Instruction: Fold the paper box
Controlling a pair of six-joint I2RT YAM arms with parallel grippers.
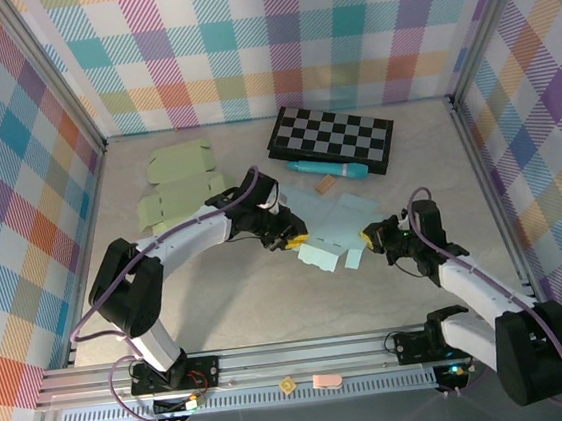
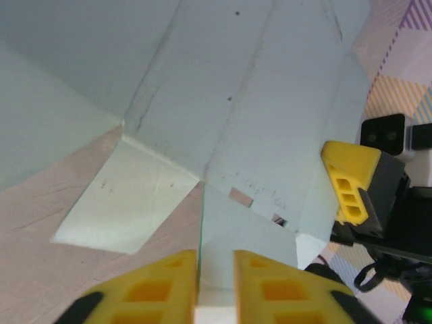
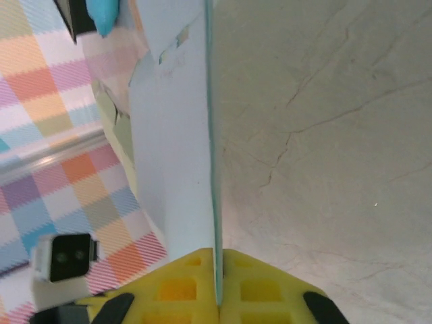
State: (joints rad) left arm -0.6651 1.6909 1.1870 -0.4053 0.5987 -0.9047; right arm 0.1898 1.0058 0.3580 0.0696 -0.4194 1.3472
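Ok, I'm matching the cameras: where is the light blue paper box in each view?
Top external: paper box centre, between the arms.
Left wrist: upper frame, close up.
Right wrist: edge-on strip, centre-left.
Shared landmark: right gripper pinching its edge.

I counted on the tabletop [image 1: 231, 311]: one light-blue paper box [image 1: 335, 227], one green flat blank [image 1: 182, 164], one checkerboard [image 1: 332, 137], one teal marker [image 1: 325, 170], one small tan block [image 1: 326, 183].
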